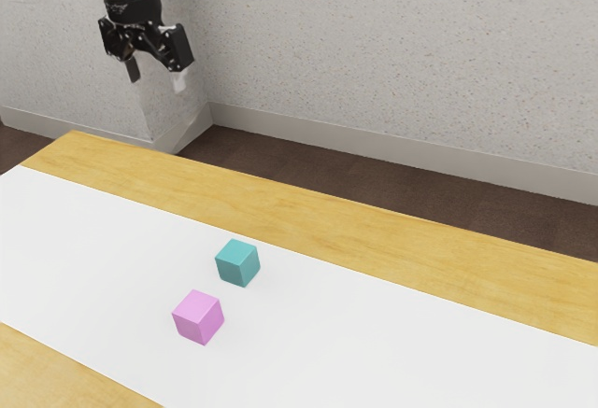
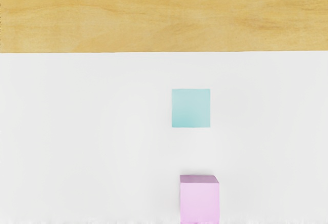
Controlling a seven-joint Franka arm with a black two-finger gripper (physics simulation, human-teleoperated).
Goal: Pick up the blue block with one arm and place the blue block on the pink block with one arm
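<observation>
Blue-teal cube (image 1: 237, 262) on white mat (image 1: 420, 333) nr pink cube (image 1: 198, 316), not touching; black two-finger gripper (image 1: 156, 73) high above, fingers apart, empty.

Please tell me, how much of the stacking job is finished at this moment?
Nothing looks done: the blue block sits on the white strip beside the pink block, apart from it. In hand: the gripper hangs open and empty, high up, far from both blocks. Left: descend, grasp the blue block, lift it, set it on the pink one.
</observation>
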